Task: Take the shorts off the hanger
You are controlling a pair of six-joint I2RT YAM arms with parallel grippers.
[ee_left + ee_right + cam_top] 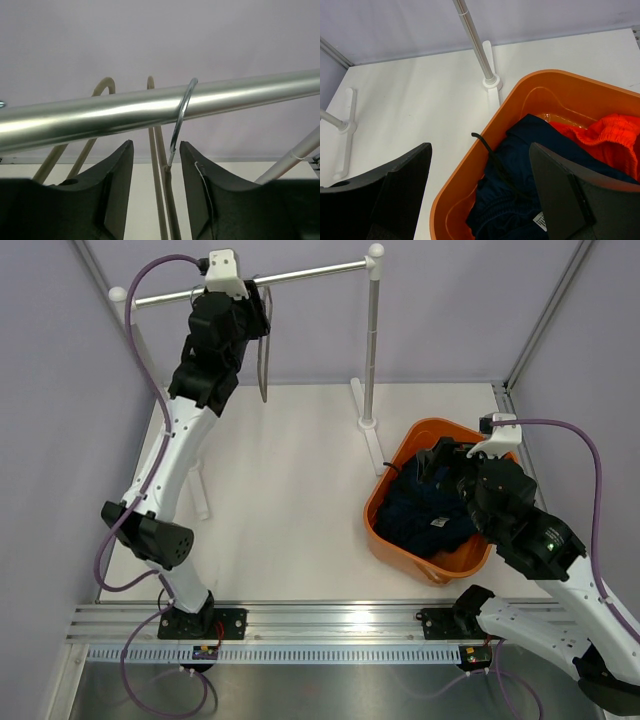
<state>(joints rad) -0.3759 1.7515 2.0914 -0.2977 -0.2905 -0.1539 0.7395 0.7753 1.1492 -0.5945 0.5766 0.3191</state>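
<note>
A bare beige hanger [264,368] hangs by its metal hook [180,113] from the silver rail [300,276]. My left gripper [257,318] is raised to the rail and open; in the left wrist view [156,150] its jaws stand on either side of the hanger's neck [169,195] without touching it. The navy shorts [425,512] lie bunched in the orange basket [398,540]. My right gripper [452,456] is open and empty above the basket; the right wrist view [480,150] shows the shorts [525,195] below it.
An orange-red garment [614,136] lies in the basket beside the shorts. The rack's upright pole [372,340] and its foot [364,410] stand behind the basket; another foot [200,490] is at the left. Another beige hanger also hangs on the rail.
</note>
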